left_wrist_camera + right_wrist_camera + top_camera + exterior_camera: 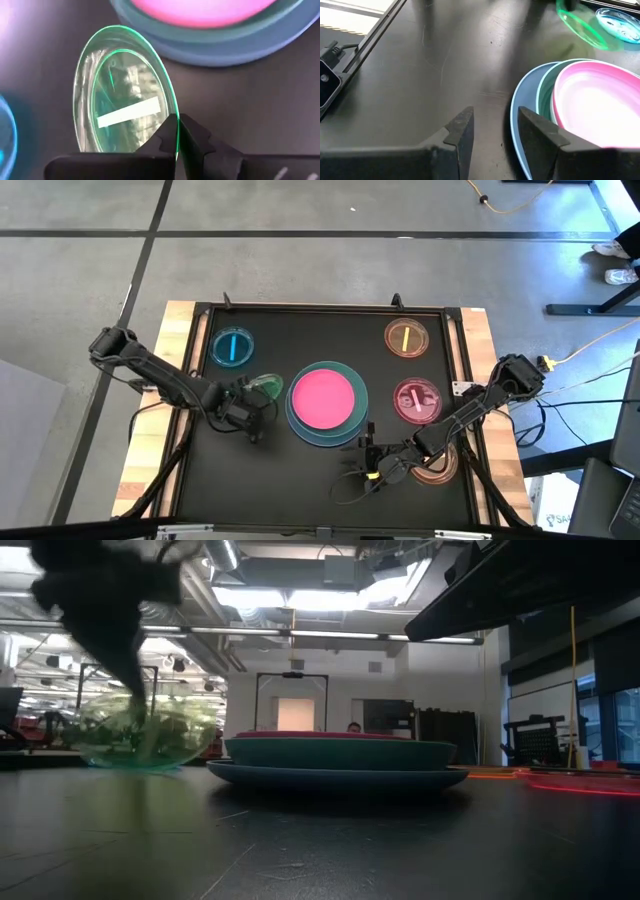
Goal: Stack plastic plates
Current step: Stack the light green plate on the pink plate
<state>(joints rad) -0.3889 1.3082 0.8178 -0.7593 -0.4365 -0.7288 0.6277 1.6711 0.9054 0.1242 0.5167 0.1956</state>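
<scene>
A stack of three plates [325,402], pink on teal on light blue, stands mid-table. My left gripper [256,397] is just left of it, shut on a translucent green dish [266,386], which stands tilted on edge [145,735]. My right gripper [492,125] is open and low over the table at the stack's near edge [368,452], one finger beside the light blue plate's rim [516,125]. A blue dish [232,347], an orange dish [407,338] and a magenta dish [417,400] lie flat on the table. My left gripper pinches the green dish's rim [172,112] between its two fingers [165,135], one on each face of the wall. The dish is tipped steeply on edge, its hollow facing the wrist camera. Whether its lower edge [130,766] rests on the table I cannot tell.
The black tabletop has a raised frame [455,360] around it and wooden boards outside. Another round dish [438,471] lies partly hidden under the right arm at the near right. Bare table shows at the near left [250,480]. A person shows far off in the room [352,727].
</scene>
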